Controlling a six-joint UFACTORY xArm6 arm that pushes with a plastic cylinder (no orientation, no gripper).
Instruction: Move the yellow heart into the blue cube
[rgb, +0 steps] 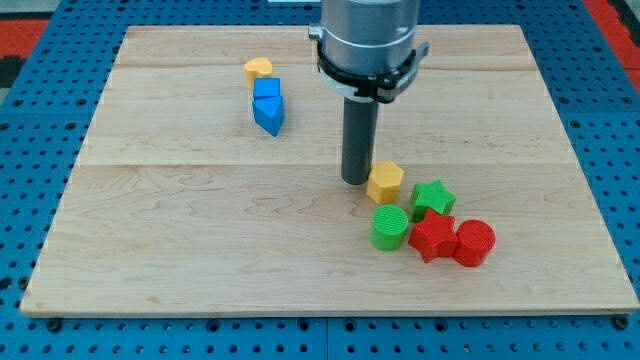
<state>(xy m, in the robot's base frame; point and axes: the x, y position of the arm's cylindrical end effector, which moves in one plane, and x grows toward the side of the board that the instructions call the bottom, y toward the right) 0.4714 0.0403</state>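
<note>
A yellow heart (258, 68) lies near the view's top, left of centre, touching the top of a blue cube (266, 89). A second blue block, wedge-shaped (269, 114), sits right below the cube. My tip (356, 180) rests on the board near the centre, well to the right of and below these blocks. It stands just left of a yellow hexagon block (385, 182), almost touching it.
A green star (432, 197), a green cylinder (389, 227), a red star (432, 235) and a red cylinder (474, 243) cluster at the lower right. The wooden board (180, 220) lies on a blue pegboard.
</note>
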